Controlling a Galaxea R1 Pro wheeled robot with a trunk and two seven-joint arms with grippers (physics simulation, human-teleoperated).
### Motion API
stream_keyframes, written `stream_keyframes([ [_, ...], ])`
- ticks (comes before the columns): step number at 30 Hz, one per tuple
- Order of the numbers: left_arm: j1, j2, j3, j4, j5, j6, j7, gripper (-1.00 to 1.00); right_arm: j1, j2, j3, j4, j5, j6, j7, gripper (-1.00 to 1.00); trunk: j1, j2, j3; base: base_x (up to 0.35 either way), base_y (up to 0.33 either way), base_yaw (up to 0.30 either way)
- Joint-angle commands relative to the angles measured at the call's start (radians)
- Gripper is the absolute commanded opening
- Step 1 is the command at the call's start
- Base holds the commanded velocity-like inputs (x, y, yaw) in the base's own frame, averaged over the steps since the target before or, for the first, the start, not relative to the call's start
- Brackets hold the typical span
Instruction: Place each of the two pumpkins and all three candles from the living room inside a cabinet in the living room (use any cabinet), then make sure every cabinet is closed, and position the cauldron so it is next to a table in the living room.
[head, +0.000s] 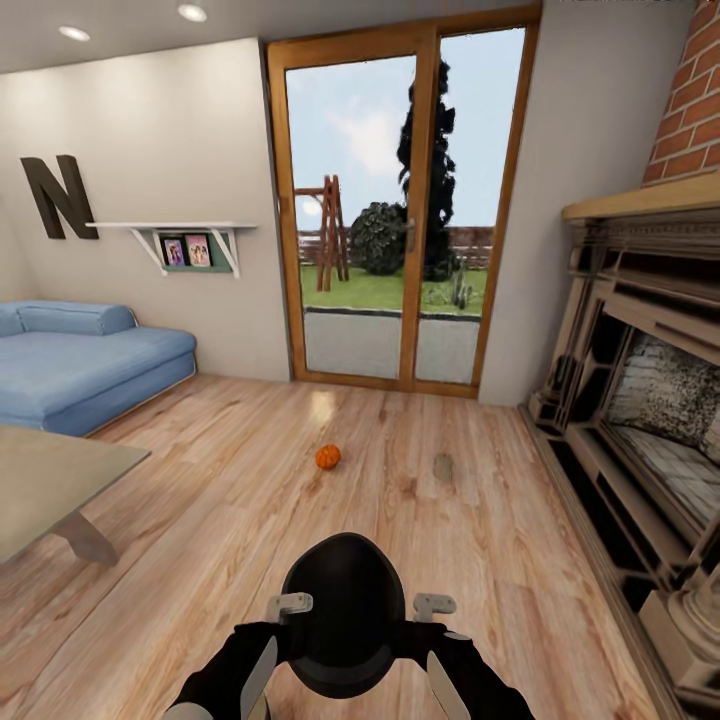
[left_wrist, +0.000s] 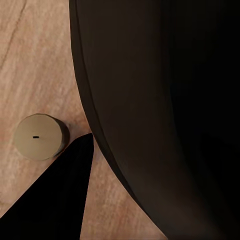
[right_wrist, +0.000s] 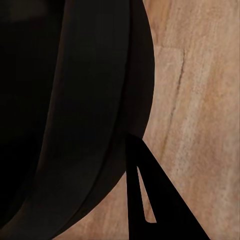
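Note:
A black cauldron (head: 343, 610) hangs low over the wood floor right in front of me, held from both sides. My left gripper (head: 289, 604) grips its left rim and my right gripper (head: 435, 605) its right rim. In each wrist view the cauldron wall (left_wrist: 165, 110) (right_wrist: 70, 115) fills the frame, with one dark finger (left_wrist: 60, 200) (right_wrist: 150, 205) outside it. An orange pumpkin (head: 327, 457) lies on the floor ahead. A grey-brown candle (head: 443, 466) stands to its right. Another candle (left_wrist: 39, 136) sits on the floor by the cauldron. The cabinet is out of view.
A pale table (head: 60, 480) juts in at the left, with a blue sofa (head: 80, 360) behind it. The ornate fireplace surround (head: 640, 400) lines the right wall. Glass doors (head: 400, 220) close off the far end.

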Motion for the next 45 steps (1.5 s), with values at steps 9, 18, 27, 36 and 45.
stream_keyframes([
  [9,0.000,-0.001,-0.007,0.003,0.027,-0.001,-0.002,-1.00,-0.001,0.000,0.000,-0.003,0.001,-0.028,0.002,-1.00,-0.035,0.063,0.028,0.000,0.000,0.000],
  [18,0.000,-0.001,-0.007,0.003,0.027,-0.008,-0.002,-1.00,-0.001,0.000,0.000,-0.003,0.001,-0.027,0.003,-1.00,-0.065,0.119,0.053,0.000,0.000,0.084],
  [27,0.000,-0.001,-0.007,0.003,0.027,-0.008,-0.002,-1.00,-0.001,0.000,0.000,-0.003,0.001,-0.026,0.002,-1.00,-0.065,0.119,0.053,0.000,0.000,0.268],
  [36,0.000,-0.001,-0.007,0.003,0.028,-0.008,-0.002,-1.00,-0.001,0.000,0.000,-0.003,0.001,-0.026,0.003,-1.00,-0.069,0.126,0.057,-0.033,0.000,0.288],
  [45,0.000,-0.001,-0.007,0.003,0.027,-0.007,-0.002,-1.00,-0.001,0.000,0.000,-0.003,0.001,-0.028,0.003,-1.00,-0.104,0.189,0.085,-0.004,0.000,0.082],
])
